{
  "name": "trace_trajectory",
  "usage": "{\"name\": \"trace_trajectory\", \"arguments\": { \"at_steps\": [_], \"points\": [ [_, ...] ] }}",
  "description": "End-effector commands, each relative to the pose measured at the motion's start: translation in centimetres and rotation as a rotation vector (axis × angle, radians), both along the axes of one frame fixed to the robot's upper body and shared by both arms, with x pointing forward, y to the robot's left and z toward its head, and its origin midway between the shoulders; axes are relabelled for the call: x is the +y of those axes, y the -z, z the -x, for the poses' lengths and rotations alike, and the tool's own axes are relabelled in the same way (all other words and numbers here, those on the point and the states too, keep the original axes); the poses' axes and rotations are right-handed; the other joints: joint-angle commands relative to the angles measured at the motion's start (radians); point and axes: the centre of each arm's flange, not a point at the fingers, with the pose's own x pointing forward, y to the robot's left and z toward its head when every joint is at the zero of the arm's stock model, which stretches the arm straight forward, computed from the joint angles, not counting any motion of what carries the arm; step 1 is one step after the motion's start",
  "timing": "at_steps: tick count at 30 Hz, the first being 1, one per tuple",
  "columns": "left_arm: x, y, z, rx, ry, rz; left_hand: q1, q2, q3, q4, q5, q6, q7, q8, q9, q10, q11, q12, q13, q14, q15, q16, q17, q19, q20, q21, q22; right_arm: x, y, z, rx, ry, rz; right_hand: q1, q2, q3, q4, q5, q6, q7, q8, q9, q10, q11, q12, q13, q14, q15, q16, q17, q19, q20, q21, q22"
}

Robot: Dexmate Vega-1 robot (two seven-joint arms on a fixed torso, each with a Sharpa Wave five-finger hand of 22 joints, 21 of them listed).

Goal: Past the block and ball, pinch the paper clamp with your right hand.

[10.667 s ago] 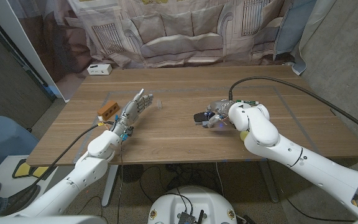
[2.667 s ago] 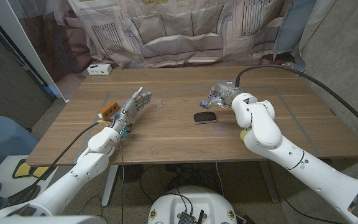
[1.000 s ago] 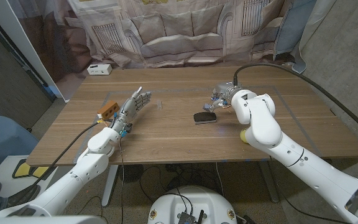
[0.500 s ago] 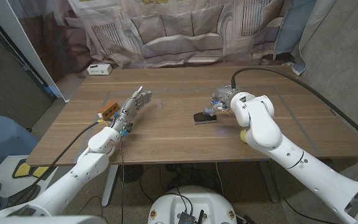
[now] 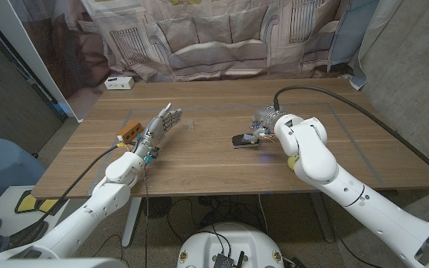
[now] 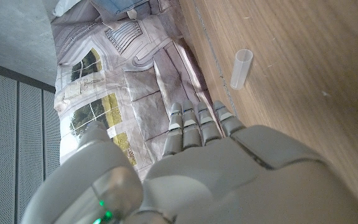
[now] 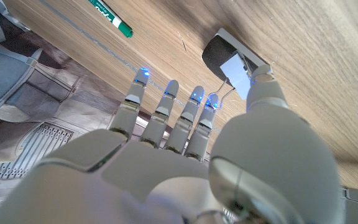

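Wood-grain desk (image 5: 199,160), matte planks. Black clamp (image 5: 243,139) with wire handles and a white label lies mid-desk; writing on it too small to read. Right hand (image 5: 263,126) sits just beside the clamp, thumb tip by its label, fingers (image 7: 166,106) straight and slightly apart, pinching the clamp. Left hand (image 5: 157,131) well left of the clamp, fingers (image 6: 194,127) extended, apart, empty. Orange block (image 5: 129,133) just beyond it. Clear plastic tube (image 6: 243,68) nearby. Green marker (image 7: 110,17), print unreadable.
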Motion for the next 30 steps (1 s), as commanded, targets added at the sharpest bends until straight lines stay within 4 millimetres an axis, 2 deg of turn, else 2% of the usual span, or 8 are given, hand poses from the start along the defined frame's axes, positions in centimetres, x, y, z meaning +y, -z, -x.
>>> {"name": "trace_trajectory", "arguments": {
  "at_steps": [1,30],
  "points": [
    [-0.1,0.0,0.0,-0.004,0.005,-0.001,-0.001,0.009,0.004,-0.006,-0.001,0.008,0.002,-0.001,0.004,0.007,0.001,-0.003,0.005,0.005,0.0,-0.004,0.002,0.009,-0.002,-0.001,0.002,0.6,0.6,0.1,0.022,-0.005,0.067,0.007,-0.002,0.005,-0.006,0.008,-0.001,-0.014,-0.003,0.006,-0.017,-0.001,-0.001,0.002,-0.01,-0.06,-0.007,0.001,-0.008,0.002,0.002,0.002],
    [-0.7,0.2,-0.4,0.006,0.003,0.011,-0.002,0.01,0.006,-0.009,-0.001,0.009,0.001,-0.001,0.004,0.006,0.003,-0.003,0.005,0.005,-0.001,-0.003,0.002,0.009,-0.001,-0.001,0.002,0.9,1.3,-2.4,0.101,-0.002,0.134,0.0,-0.003,0.01,-0.005,0.014,-0.059,-0.014,-0.011,0.006,-0.076,-0.003,-0.004,0.0,-0.041,-0.05,-0.021,0.002,-0.025,0.002,0.001,0.002]
  ]
}}
